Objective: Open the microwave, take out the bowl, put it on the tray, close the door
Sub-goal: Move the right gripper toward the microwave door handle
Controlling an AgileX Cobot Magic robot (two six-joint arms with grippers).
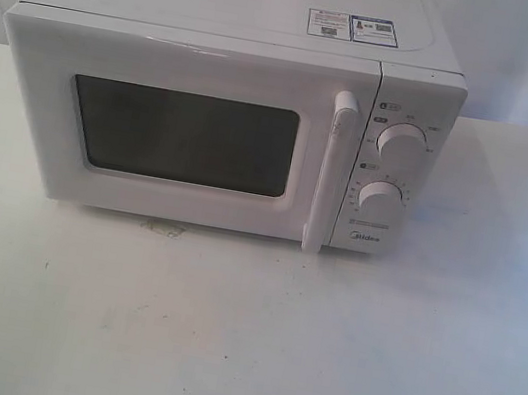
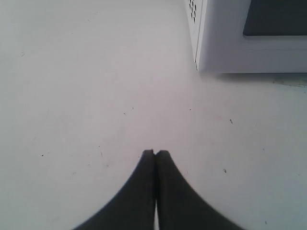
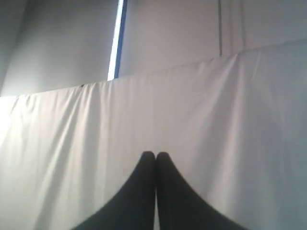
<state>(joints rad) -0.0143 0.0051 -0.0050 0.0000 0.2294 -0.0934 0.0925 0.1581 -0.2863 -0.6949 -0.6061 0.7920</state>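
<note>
My left gripper (image 2: 155, 154) is clenched, the two dark fingertips pressed together with nothing between them. It hangs over the bare white table (image 2: 86, 86), and my left wrist view shows the lower front corner of the microwave (image 2: 225, 48) ahead of the tips, well apart from them. I can see vent holes (image 2: 193, 8) on the side wall there and one corner of the dark window (image 2: 276, 17).

In the exterior view the microwave sits on the table toward the back, a little left of the middle. Its long axis runs left to right across the table, and its front faces the camera. The door (image 1: 165, 64) takes up the left and middle of that front and lies shut, flush with the panel beside it. Its window is a wide dark rectangle, long side level, too dark for me to tell what is inside. At the door's right edge the white bar handle (image 1: 330, 173) stands upright, long axis vertical. Just right of it come the two round knobs, the upper knob (image 1: 402, 143) above the lower knob (image 1: 383, 197). Two stickers (image 1: 353, 28) lie on top toward the right front. A faint stain (image 1: 164, 230) marks the table just in front of the door.

My right gripper (image 3: 156, 154) is clenched too, tips touching and holding nothing. It points at a hanging white cloth (image 3: 144, 120).
</note>
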